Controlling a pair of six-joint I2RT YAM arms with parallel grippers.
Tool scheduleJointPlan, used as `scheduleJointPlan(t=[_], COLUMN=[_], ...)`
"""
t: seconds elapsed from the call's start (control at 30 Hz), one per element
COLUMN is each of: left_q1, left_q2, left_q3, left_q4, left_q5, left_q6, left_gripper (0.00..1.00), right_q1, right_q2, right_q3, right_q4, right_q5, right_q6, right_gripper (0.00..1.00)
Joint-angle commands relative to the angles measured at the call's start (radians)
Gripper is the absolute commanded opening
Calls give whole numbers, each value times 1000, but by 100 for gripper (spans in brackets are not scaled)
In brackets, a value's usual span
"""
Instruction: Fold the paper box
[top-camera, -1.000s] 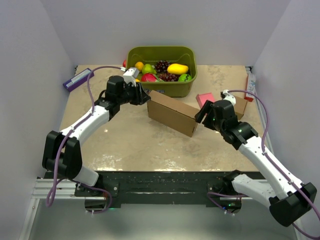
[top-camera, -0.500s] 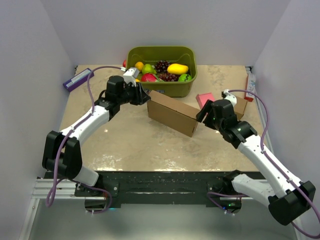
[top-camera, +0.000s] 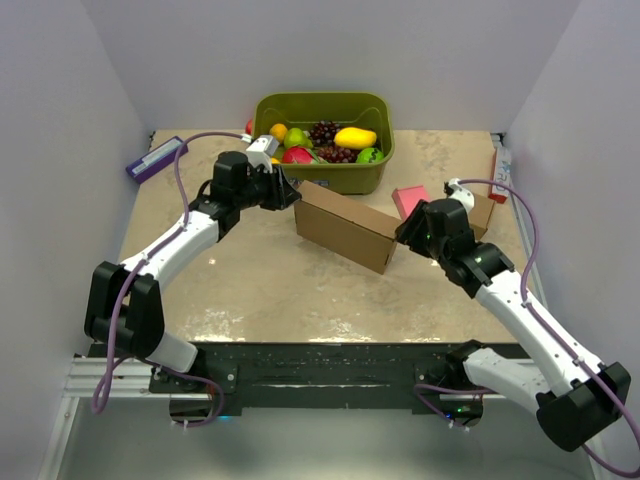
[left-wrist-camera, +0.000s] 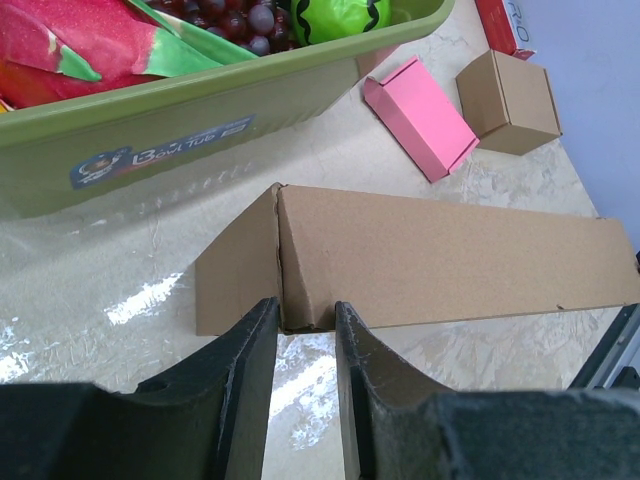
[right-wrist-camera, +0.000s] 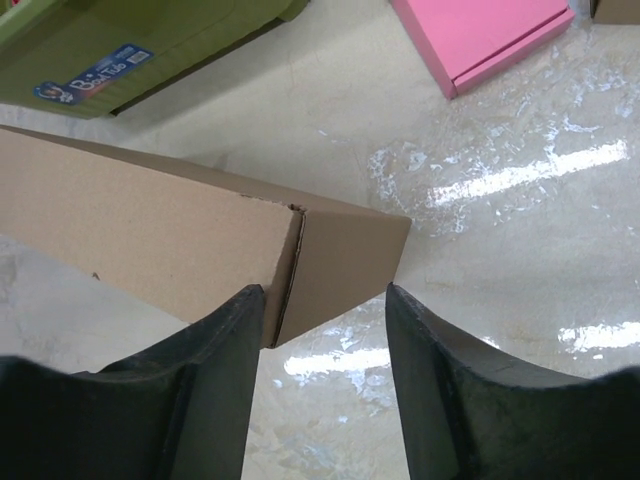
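Left wrist: left pincer (left-wrist-camera: 304, 312) seemingly pinching long matte-brown paper box (left-wrist-camera: 450, 260) corner.

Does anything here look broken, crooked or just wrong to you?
Only the paper box looks off: it lies slantwise on the table. Nothing looks spilled or torn.
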Motion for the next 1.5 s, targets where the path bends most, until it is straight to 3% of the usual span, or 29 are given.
scheduleJointPlan(t=[0.0,0.23,0.73,0.97,1.07,1.27,1.47], left_q1=[11,11,11,11,13,54,108], left_q2=[12,12,9,3,-6,-25,-5], left_q3=[-11,-11,-9,-8,1,46,78], left_q4=[-77,-79,-76,-71,-54,-16,8], left_q5=[-39,-39,-37,-30,-20,19,75], left_q6=[28,27,28,27,30,14,-18], left_gripper=[33,33,32,32,38,64,67], right_q1=[-7,-7,-6,-7,-7,-7,-7], right_q2=[0,26,125,165,167,178,176], right_q3=[-46,-108,-158,-168,-166,-141,-131], right_q4=[0,17,-45,-39,-15,-18,-17], right_q5=[29,29,37,7,-21,-27,-27], right_q6=[-2,-12,-77,-95,-87,-92,-95], right_gripper=[51,43,37,27,24,23,23])
